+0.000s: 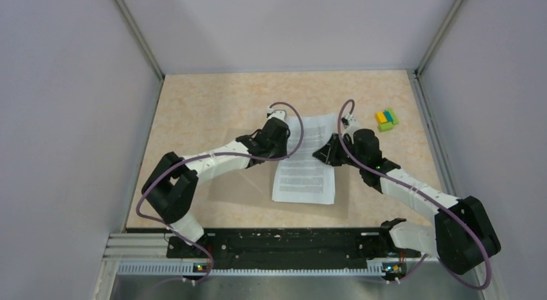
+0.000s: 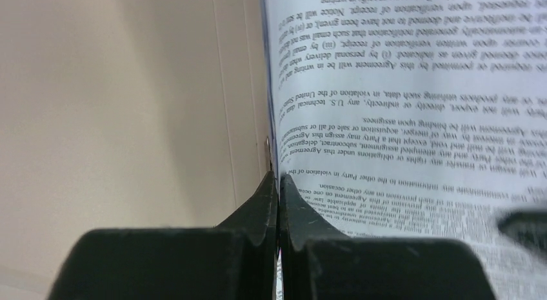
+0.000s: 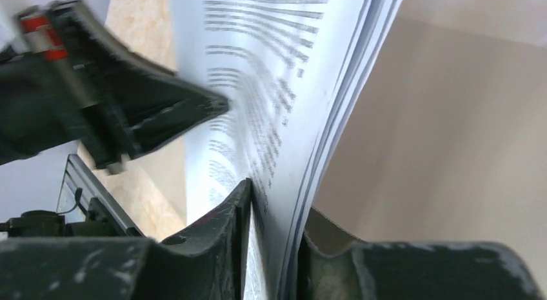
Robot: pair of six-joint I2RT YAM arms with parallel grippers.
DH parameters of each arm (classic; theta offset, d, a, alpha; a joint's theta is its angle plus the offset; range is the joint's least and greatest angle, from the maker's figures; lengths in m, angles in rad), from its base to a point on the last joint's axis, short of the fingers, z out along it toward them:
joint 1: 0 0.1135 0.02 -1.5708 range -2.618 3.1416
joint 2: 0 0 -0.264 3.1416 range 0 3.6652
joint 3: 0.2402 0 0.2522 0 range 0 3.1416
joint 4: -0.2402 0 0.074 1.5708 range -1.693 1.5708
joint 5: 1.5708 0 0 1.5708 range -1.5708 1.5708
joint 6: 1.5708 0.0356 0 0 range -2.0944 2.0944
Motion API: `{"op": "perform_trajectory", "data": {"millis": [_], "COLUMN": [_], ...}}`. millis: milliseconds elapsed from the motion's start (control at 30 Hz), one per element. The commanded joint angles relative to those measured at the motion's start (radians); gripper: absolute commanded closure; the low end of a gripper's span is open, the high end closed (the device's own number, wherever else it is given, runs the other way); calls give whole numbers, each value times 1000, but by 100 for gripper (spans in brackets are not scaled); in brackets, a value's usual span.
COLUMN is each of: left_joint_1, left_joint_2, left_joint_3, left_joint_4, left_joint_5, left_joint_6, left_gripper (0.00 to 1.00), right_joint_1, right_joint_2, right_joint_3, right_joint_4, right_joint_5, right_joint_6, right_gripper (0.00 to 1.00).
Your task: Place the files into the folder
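The files (image 1: 304,164) are held above the flat folder (image 1: 238,191) in the middle of the bench (image 1: 213,106). The left gripper (image 2: 277,177) has its jaws pressed together on the sheets' left edge. The right gripper (image 3: 276,200) straddles the right edge, jaws slightly apart around the stack, but whether they pinch it I cannot tell.

The beige speckled table (image 1: 213,100) carries a tan folder (image 1: 251,195), which lies flat near the middle and is barely distinct from the tabletop. White files (image 1: 304,180) are held above the folder's right part. A small yellow-blue-green block cluster (image 1: 386,119) sits well apart, toward the far right corner.
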Motion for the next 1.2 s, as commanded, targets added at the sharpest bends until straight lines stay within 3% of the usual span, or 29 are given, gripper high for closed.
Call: {"op": "perform_trajectory", "data": {"millis": [0,167,467,767,900,1167], "left_joint_1": [1,1,1,-1,-33,-85], "left_joint_2": [-144,-247,-394,-420,-437,-435], "left_joint_3": [-127,-254,-411,-609,-700,-703], "left_joint_4": [216,440,749,1086,1217,1205], "left_joint_5": [107,234,278,390,302,163], "left_joint_6": [141,215,315,301,305,309], "left_gripper": [100,100,100,100,100,100], "right_joint_1": [-72,-87,-97,-108,-108,-101], "right_joint_2": [-24,19,-16,-34,-41,-68], "right_joint_3": [-89,-123,-124,-264,-338,-364], "right_joint_4": [166,315,417,745,862,833], "right_joint_5": [-121,-191,-137,-253,-278,-278], "right_joint_6": [-6,-6,-44,-3,27,26], "right_gripper": [72,61,54,50,50,51]}}
